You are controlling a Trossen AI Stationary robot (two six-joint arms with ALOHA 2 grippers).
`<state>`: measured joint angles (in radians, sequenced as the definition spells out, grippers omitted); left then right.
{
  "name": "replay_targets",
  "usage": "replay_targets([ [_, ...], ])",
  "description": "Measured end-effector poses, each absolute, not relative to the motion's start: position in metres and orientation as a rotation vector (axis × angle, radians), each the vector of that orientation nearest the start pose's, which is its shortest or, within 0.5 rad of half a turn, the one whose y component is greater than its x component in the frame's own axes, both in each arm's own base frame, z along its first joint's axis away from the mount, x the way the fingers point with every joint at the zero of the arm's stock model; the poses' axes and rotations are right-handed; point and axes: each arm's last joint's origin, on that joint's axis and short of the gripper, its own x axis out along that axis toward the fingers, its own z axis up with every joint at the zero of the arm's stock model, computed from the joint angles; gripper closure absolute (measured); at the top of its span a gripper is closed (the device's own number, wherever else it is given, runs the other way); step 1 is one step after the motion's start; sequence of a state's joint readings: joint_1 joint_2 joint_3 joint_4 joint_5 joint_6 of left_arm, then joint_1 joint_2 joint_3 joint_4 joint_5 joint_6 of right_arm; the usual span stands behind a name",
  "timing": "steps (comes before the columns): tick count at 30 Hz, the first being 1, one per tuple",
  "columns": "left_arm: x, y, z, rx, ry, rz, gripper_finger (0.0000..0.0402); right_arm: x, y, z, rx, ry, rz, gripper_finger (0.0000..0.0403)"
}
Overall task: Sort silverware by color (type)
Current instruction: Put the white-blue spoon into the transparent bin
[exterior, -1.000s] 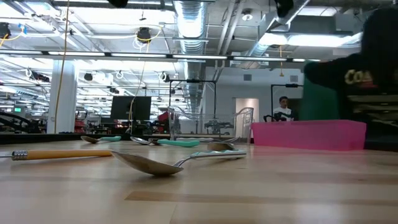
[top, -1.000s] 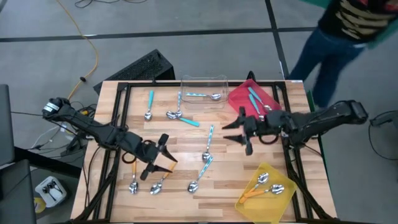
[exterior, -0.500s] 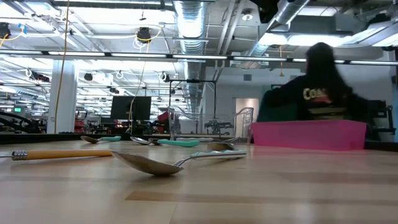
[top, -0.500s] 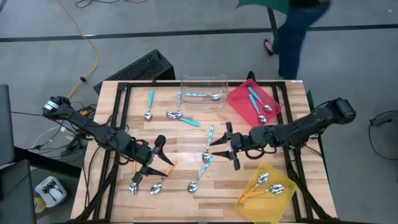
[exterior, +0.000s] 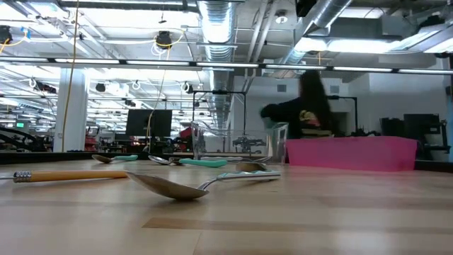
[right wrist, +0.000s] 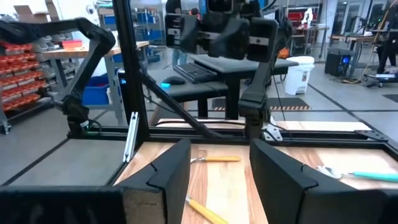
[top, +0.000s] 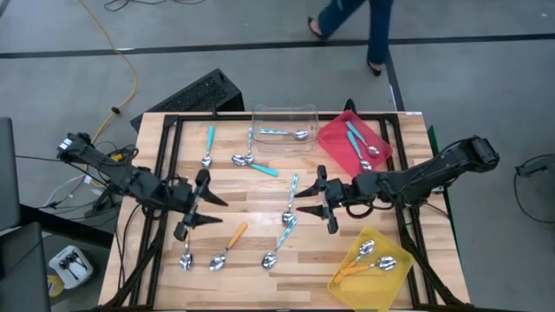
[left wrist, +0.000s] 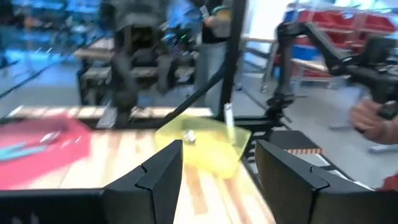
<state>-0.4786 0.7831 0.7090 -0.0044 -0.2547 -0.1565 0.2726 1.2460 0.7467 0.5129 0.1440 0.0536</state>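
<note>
Silverware spoons lie flat on the wooden table. Two orange-handled ones lie near the front left. Light-blue ones lie at the middle, and one of them is nearest in the low view. Teal ones lie toward the far side. My left gripper hovers open, left of the middle and above the orange spoons, holding nothing. My right gripper hovers open just right of the light-blue spoons, also empty.
A clear tray with one spoon stands at the far middle. A red tray with teal spoons is at the far right. A yellow tray with orange spoons is at the front right. A black frame borders the table. A person walks behind.
My left gripper has risen and drawn back from the orange spoons toward the table's left and far side; the spoons stay put. My right gripper has travelled from beside the red tray toward the table's middle, sinking a little. The person behind has walked off leftward.
</note>
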Motion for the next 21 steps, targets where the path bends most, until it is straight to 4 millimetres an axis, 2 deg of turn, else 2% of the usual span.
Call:
replay_targets([
  [7, 0.147, -0.065, 0.313, -0.180, 0.226, -0.083, 0.0216, 0.263, 0.069, 0.294, 0.057, -0.020, 0.129, 0.0214],
  [21, 0.150, -0.063, 0.281, -0.136, 0.453, 0.073, 0.0216, 0.264, 0.070, 0.288, 0.044, 0.043, 0.128, 0.0214],
])
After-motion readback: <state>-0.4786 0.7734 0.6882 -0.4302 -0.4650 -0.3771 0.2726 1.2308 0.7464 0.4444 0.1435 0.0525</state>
